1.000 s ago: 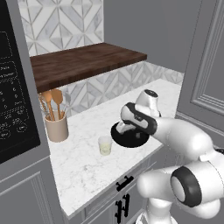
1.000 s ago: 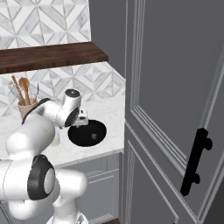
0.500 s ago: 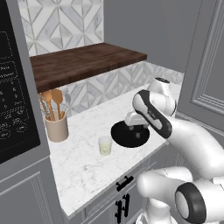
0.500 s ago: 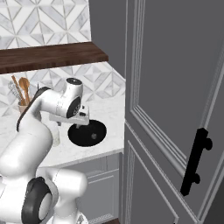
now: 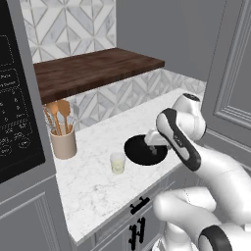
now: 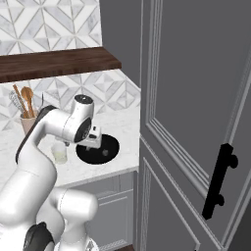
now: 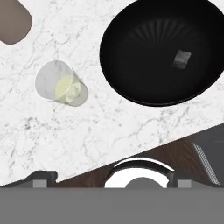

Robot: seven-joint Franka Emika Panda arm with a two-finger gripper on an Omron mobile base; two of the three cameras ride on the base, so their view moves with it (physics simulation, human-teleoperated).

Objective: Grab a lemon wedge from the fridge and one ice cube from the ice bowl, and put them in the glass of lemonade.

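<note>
**End effector above the ice bowl, jaws wide**

From the hand view, looking straight down, the glass of lemonade [image 7: 61,89] stands on the marble tabletop [image 7: 109,131] to the left, and the ice bowl [image 7: 162,50] sits at upper right, apart from the glass. A single small grey ice cube [image 7: 181,59] lies in the bowl right of its middle; the right base view shows it as a small grey speck. The two finger tips sit far apart at the bottom corners, so the end effector is spread wide and holds nothing. A brown rounded patch shows in the top left corner.

From the left base view, the end effector [image 5: 153,145] hangs over the near rim of the ice bowl [image 5: 137,150], with the glass of lemonade [image 5: 117,162] just beside the bowl on its left. Farther back stands a tan cup [image 5: 63,142] of wooden spoons, under a dark wood shelf [image 5: 93,68].

The right base view adds a tall grey panelled door [image 6: 196,112] with a black handle [image 6: 219,179], close beside the tabletop.
</note>
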